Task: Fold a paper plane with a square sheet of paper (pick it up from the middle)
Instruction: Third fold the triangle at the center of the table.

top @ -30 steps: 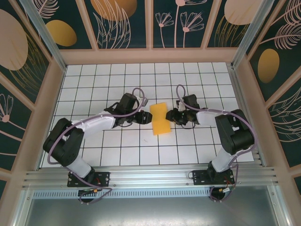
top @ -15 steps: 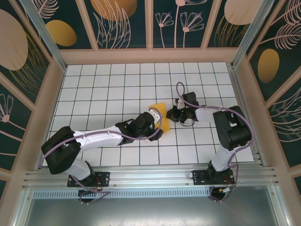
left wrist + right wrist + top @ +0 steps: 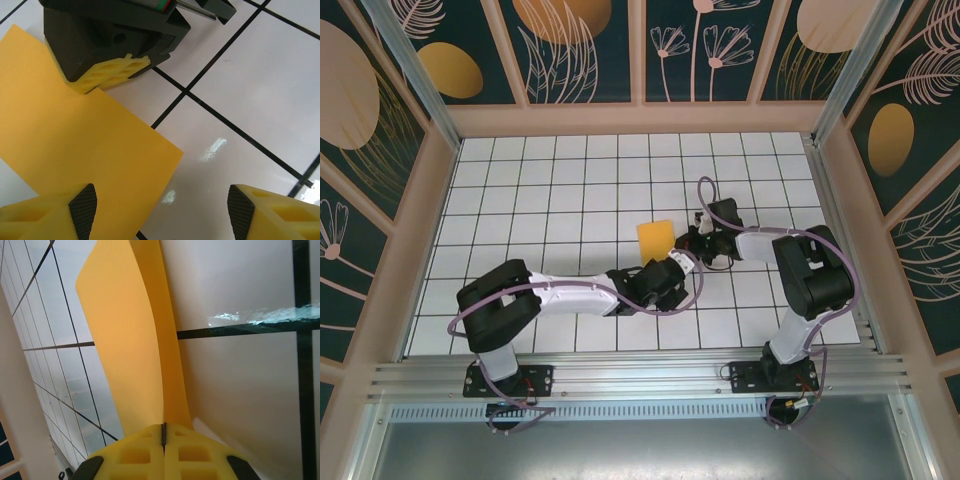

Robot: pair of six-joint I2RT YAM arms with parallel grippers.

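Now the right hand (image 3: 163, 435) is clamped on the paper sheet (image 3: 125, 350); the left hand (image 3: 162, 212) gapes wide, empty.

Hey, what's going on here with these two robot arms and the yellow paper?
Two robot arms are working on an orange-yellow sheet of paper on a tiled table, which is meant to become a paper plane. The right gripper is shut on the sheet's right edge, pinching what looks like two layers. The left gripper is open and hovers over the near end of the sheet without gripping it. There is no plane shape yet.
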